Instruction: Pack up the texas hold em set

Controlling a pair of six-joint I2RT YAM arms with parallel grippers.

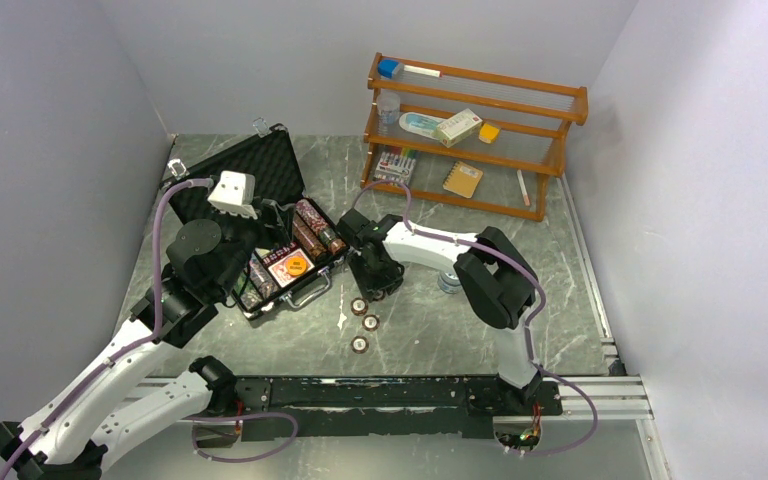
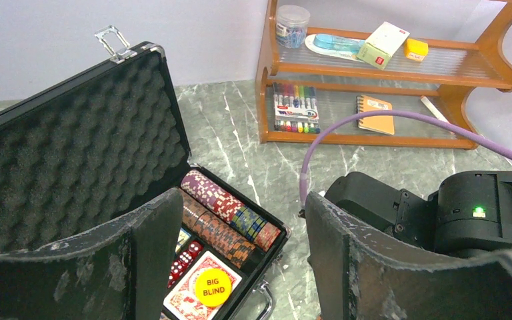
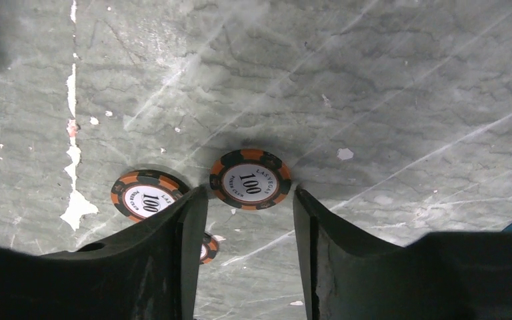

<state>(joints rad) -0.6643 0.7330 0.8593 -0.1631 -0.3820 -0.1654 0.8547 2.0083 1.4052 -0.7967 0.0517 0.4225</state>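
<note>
Chip [image 3: 207,247] lies mostly hidden behind right fingers [image 3: 163,267].

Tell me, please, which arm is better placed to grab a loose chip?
Right, likely: the right gripper hangs over a round orange-and-black chip; the left gripper is at the black padded case.

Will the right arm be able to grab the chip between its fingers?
Probably yes: the right gripper hangs open just above the chip, and nothing lies in the way.
</note>
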